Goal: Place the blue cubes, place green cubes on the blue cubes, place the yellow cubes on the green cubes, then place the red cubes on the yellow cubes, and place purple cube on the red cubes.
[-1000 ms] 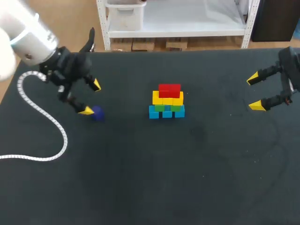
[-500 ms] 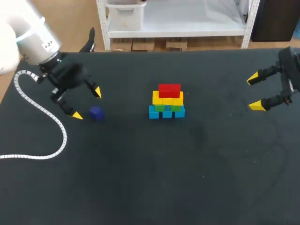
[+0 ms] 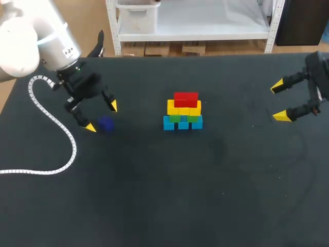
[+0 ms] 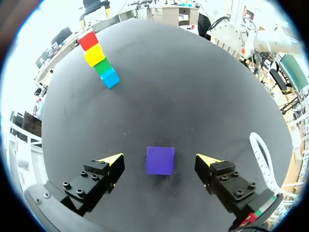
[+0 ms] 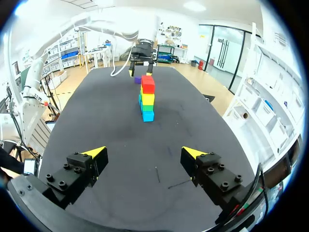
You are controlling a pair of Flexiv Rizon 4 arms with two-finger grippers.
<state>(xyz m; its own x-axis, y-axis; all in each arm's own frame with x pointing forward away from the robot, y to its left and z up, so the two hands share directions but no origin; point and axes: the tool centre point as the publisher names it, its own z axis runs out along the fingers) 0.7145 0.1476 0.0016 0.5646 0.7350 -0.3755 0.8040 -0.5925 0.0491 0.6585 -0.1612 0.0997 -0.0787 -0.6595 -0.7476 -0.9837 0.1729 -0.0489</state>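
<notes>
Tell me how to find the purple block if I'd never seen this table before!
Start at the black table and find the colourful block tower in its middle. Look toward the left arm's side, where the left end effector hangs open. The purple cube sits on the table between its yellow tips, the only block standing alone and the only purple one.

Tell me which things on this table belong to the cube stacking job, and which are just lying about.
Part of the job: blue cubes, green cubes, yellow cubes, red cubes, purple cube.
Lying about: nothing.
</notes>
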